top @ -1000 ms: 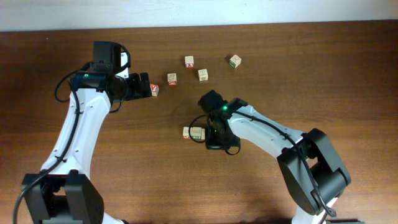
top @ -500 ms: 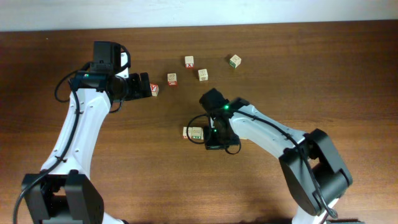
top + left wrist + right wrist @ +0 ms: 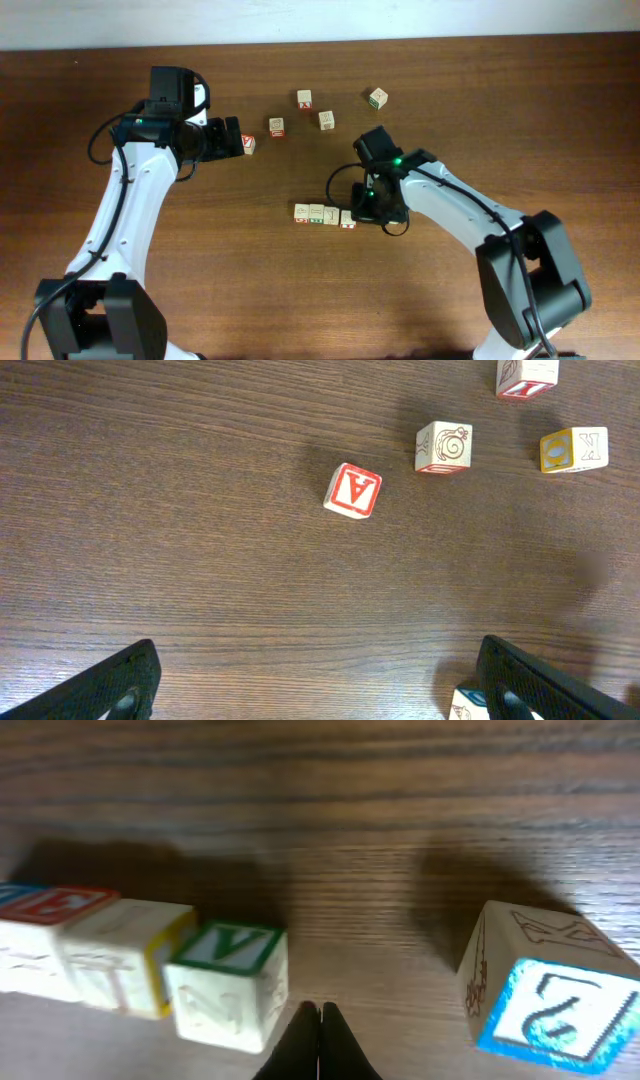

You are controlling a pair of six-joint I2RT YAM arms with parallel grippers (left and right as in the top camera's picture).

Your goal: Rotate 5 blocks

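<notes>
The right gripper (image 3: 320, 1020) is fully closed and holds nothing. Its tips are low over the brown wooden table (image 3: 350, 840), in the gap between two blocks. In the right wrist view, the blue-faced wooden cube with a blue "2" (image 3: 555, 1010) on white lies to the right, and the pale wooden cube with a green top face (image 3: 228, 982) lies to the left, at the end of a short row. The left gripper (image 3: 233, 140) is wide open, empty and well apart, so the right arm is the nearer one
</notes>
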